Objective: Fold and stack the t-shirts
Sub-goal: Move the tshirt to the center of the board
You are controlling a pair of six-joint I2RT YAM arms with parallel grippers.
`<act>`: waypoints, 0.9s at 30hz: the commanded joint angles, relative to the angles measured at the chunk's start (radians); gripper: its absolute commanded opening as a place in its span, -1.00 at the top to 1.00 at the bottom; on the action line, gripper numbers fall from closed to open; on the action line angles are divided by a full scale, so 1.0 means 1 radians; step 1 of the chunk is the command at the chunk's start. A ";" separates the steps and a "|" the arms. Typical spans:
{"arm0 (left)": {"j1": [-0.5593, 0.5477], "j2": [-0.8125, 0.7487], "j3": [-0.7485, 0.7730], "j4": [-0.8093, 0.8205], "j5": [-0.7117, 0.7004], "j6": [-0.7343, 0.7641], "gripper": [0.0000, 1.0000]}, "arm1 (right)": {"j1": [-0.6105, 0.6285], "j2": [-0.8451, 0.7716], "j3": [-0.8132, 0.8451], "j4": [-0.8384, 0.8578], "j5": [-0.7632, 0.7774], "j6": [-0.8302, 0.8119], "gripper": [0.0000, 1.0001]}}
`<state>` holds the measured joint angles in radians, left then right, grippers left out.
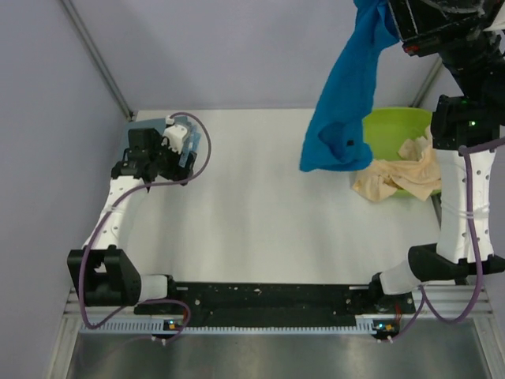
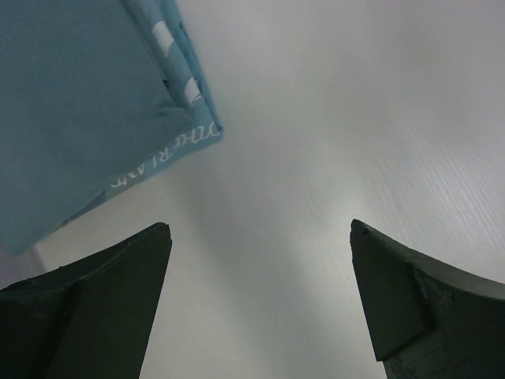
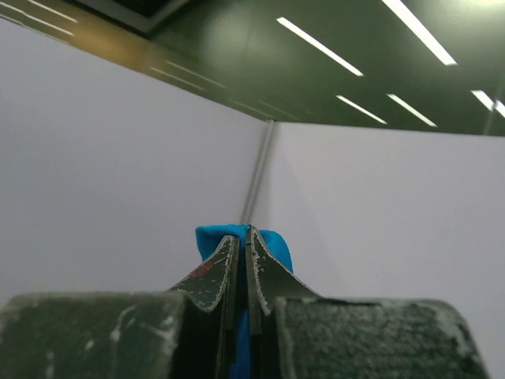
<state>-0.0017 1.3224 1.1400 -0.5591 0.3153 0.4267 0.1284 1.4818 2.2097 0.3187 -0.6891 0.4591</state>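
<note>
**Right gripper (image 3: 246, 237) holds blue t-shirt (image 1: 347, 87) aloft.**
Clamped shut on one edge, probably to let it hang straight; left gripper (image 2: 259, 229) open, empty.

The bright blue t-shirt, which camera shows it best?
Top external: the bright blue t-shirt hangs in open view from the right gripper. The right wrist view shows only a tuft pinched between shut fingers; the left wrist view shows a different, folded shirt.

top cam: we look down from above/behind arm bases (image 1: 102, 280), wide, whole table (image 1: 260, 213) | L wrist: v. close over table, facing down | R wrist: we're raised, facing wall (image 3: 118, 174) + ceiling (image 3: 331, 71) | top & R share blue shirt (image 1: 347, 87)
</note>
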 commanded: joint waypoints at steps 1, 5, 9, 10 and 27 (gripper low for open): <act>0.052 -0.038 -0.014 0.087 -0.082 -0.032 -0.98 | 0.022 0.009 0.054 0.390 -0.086 0.391 1.00; 0.075 -0.037 -0.005 0.119 -0.192 -0.063 -0.98 | 0.023 0.047 -0.063 0.430 -0.085 0.447 1.00; 0.100 -0.025 0.007 0.136 -0.269 -0.065 -0.98 | 0.023 0.158 -0.182 0.439 -0.154 0.463 1.00; 0.101 -0.020 0.010 0.136 -0.283 -0.062 -0.98 | 0.022 0.204 -0.200 0.425 -0.177 0.451 1.00; 0.031 0.015 0.007 0.076 -0.142 0.024 -0.97 | 0.072 0.487 -0.288 -0.889 0.794 -0.309 -0.97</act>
<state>0.0872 1.3182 1.1351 -0.4599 0.0761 0.4057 0.1547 2.3383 2.1448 -0.4652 -0.1944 0.2913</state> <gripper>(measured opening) 0.987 0.984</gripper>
